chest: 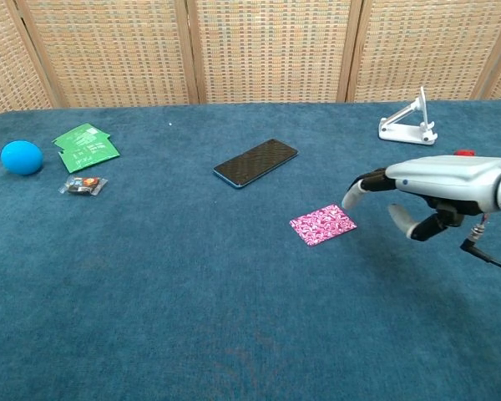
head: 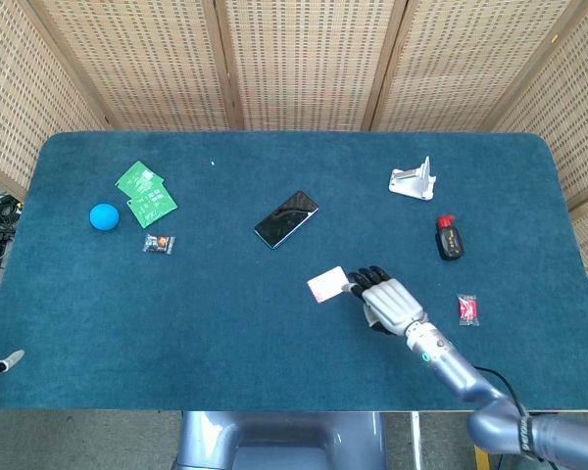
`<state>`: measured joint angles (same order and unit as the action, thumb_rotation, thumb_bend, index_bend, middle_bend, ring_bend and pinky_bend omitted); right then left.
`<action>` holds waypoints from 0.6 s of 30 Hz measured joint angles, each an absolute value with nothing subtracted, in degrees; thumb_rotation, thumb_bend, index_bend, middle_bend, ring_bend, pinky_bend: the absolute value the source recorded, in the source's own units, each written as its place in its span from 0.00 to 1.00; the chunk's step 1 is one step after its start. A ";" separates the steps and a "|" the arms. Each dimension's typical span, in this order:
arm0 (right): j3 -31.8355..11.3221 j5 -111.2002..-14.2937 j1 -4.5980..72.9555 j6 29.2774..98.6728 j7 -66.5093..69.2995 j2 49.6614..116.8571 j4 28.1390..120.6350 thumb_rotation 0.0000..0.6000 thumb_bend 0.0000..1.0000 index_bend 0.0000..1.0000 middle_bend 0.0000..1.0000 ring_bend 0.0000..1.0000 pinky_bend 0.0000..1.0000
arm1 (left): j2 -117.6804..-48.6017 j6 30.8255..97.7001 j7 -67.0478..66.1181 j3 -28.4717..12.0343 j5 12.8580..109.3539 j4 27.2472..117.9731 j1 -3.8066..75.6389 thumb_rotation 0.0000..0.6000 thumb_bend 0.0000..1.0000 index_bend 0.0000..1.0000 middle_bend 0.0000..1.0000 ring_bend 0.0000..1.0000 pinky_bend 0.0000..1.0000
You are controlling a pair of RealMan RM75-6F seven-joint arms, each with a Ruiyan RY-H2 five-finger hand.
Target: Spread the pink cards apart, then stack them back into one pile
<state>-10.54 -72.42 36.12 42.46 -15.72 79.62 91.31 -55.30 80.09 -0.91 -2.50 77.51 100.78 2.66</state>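
The pink cards [head: 328,285] lie in one small pile on the blue table near its middle; the chest view shows their pink patterned face [chest: 322,225]. My right hand [head: 387,299] hovers just right of the pile with its fingers apart and nothing in it. Its fingertips [chest: 351,195] reach over the pile's right corner in the chest view; whether they touch the cards I cannot tell. Of my left hand [head: 5,363] only two fingertips show at the table's front left edge.
A black phone [head: 286,218] lies just behind the cards. A white stand [head: 413,182], a black bottle with a red cap [head: 449,238] and a red sachet [head: 467,309] are to the right. Green packets [head: 145,192], a blue ball [head: 104,216] and a wrapped candy [head: 158,244] sit far left.
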 measured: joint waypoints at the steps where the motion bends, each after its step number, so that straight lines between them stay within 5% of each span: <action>1: -10.79 -71.78 36.91 42.17 -15.80 80.61 90.39 1.00 1.00 0.22 0.19 0.12 0.14 | -55.37 79.76 -1.07 -2.57 77.17 100.72 2.83 1.00 0.00 0.00 0.00 0.00 0.00; 18: -9.08 -65.61 42.80 39.90 -17.55 87.28 84.17 1.00 1.00 0.20 0.20 0.14 0.21 | -55.88 78.12 -2.22 -2.95 74.97 100.21 3.86 1.00 0.00 0.00 0.00 0.00 0.00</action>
